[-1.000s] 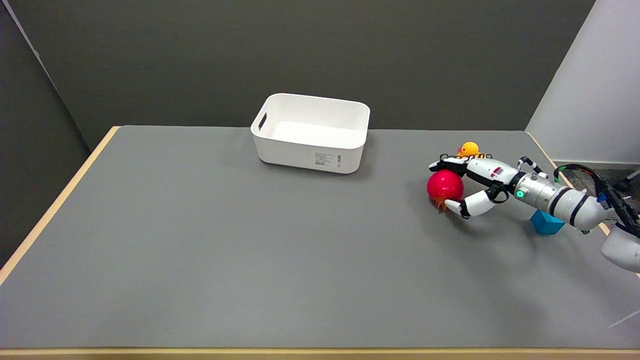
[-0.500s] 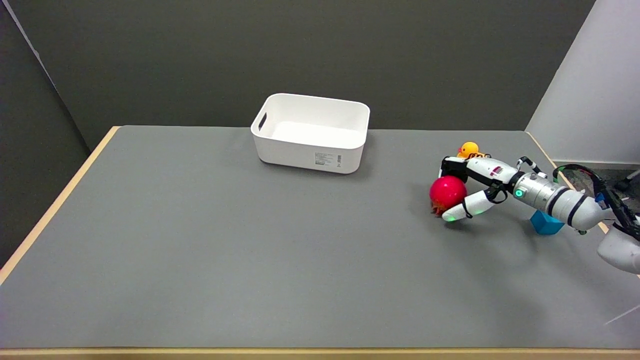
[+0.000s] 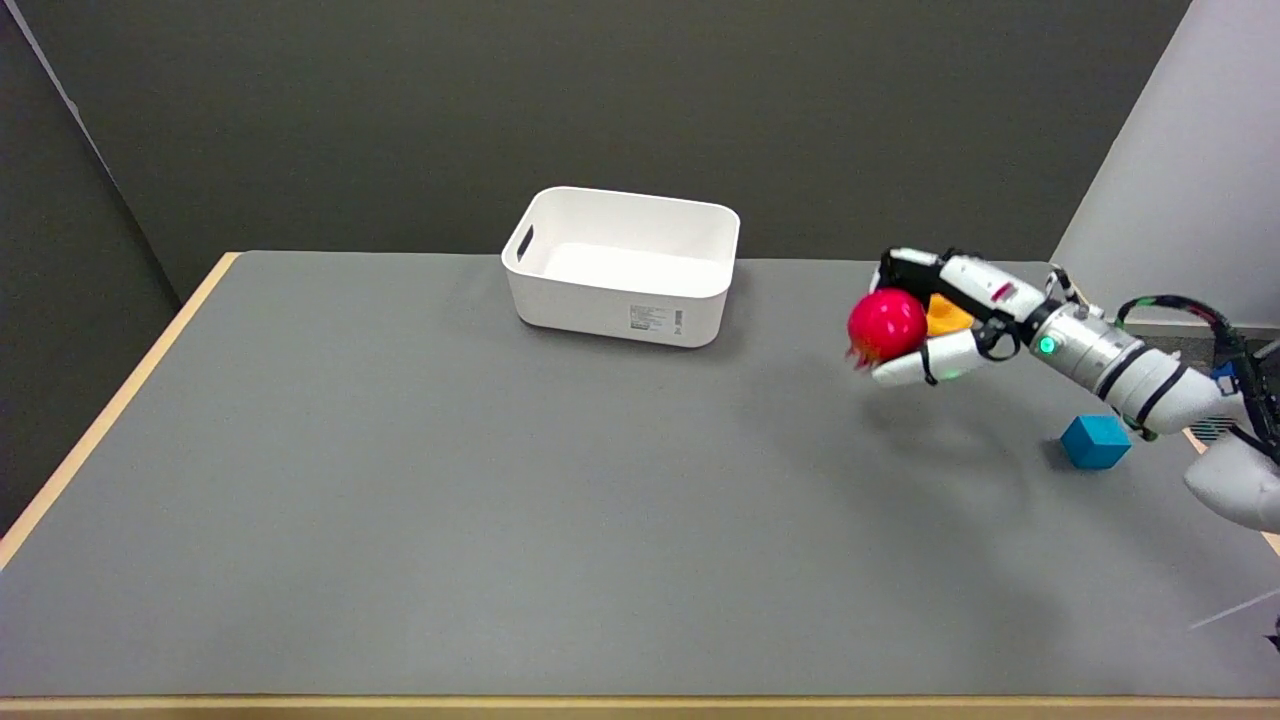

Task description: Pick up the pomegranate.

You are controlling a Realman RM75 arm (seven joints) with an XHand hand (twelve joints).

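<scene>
One object is held: the right hand (image 3: 935, 320) cups the pomegranate (image 3: 886, 324) above the counter (image 3: 500, 480). Maintain finger closure; raise steadily without tilting.

One head camera is looking down from above my near side, facing across the whole tabletop (image 3: 400, 480) toward the far dark wall (image 3: 600, 100).

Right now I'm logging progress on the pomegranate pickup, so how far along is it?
Done: the right hand grips the pomegranate, and it is clear of the table, its shadow lying apart below. In hand: the fruit hangs in front of the yellow duck, with the blue cube nearer the arm. Left: arguably nothing except keeping the grip.
</scene>
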